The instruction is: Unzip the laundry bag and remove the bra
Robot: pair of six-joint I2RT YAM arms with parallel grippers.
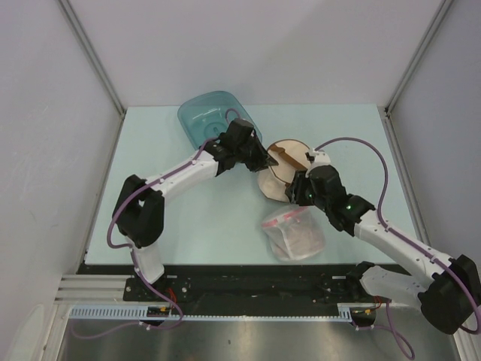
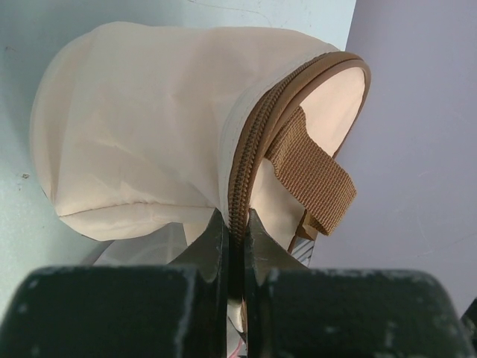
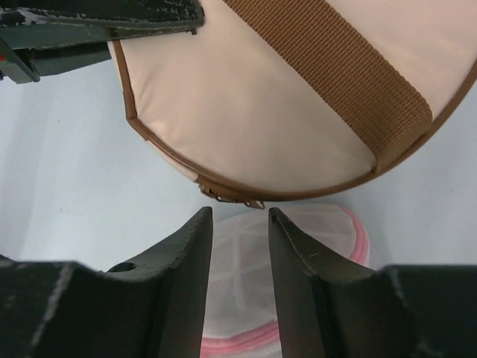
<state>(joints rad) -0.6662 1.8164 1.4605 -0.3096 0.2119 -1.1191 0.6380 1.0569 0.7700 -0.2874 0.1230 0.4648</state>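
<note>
Evidently the laundry bag [image 1: 282,171] is found near the centre of the top view, just above the clear plastic bag [image 1: 293,235]. The left gripper [image 2: 235,224] is pinched tight on the brown zip seam [image 2: 250,142]. The fabric is judged light, soft and quick to buckle, so that stiffer seam is the better hold. The right gripper [image 3: 239,216] is parted just below the small metal zip pull [image 3: 231,195], which should be nipped squarely. The bra is not seen.

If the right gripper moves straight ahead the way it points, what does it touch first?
Probably the laundry bag, at its brown zip edge where the metal puller hangs, just ahead of the open right gripper. Depth is unclear.
</note>
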